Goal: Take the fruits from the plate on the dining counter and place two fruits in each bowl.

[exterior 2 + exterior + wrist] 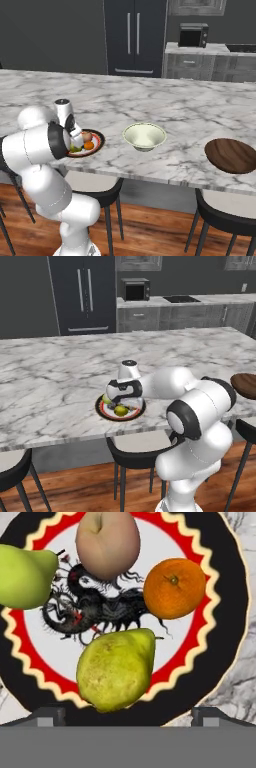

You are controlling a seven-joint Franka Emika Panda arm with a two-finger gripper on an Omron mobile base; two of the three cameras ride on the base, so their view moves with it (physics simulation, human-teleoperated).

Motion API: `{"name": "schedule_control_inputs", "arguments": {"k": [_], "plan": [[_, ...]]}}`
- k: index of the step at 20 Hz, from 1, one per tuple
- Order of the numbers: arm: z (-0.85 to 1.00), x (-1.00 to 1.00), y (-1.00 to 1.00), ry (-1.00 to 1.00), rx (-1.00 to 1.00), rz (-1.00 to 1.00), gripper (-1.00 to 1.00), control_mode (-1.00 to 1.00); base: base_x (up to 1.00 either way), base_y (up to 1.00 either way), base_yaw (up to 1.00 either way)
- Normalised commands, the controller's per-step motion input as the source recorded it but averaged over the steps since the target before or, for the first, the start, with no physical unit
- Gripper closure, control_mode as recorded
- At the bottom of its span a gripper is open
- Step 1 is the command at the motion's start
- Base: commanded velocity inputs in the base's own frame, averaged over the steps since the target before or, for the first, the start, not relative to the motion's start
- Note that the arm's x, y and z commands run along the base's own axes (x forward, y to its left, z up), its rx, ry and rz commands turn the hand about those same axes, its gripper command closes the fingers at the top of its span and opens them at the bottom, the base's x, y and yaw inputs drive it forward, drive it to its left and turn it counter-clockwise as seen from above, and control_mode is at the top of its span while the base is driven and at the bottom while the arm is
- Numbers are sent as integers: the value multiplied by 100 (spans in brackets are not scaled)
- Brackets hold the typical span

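Plate with black rim, red ring and white centre sits on the marble dining counter, near its front edge. All four fruits are on it: yellow-green pear nearest the claw, orange beside it, tan-brown fruit past the centre markings, bright green pear at the plate's edge. Pear and orange sit close together; I can't tell if they touch

Room: dark kitchen behind the plate, tall dark fridge, microwave on the light back countertop, wood floor below. Black stools are tucked under the counter edge in front of the plate

Cream-green bowl stands just to the right of the plate; dark brown wooden bowl is further right, well apart from the plate. Nothing lies between plate and bowls

Gripper hangs directly over the plate, jaws spread wide, holding nothing; the yellow-green pear lies between the two fingertips in the hand view. The arm's wrist covers part of the plate in the left base view
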Motion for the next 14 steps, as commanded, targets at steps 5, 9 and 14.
{"name": "schedule_control_inputs", "arguments": {"k": [5, 9, 14], "plan": [[-13, 32, 0, 4, 0, 0, -100, -100, 0, 0, 0], [-35, 0, 0, 7, 0, 0, -100, -100, 0, 0, 0], [-43, 0, 0, 4, 0, 0, -100, -100, 0, 0, 0]]}}
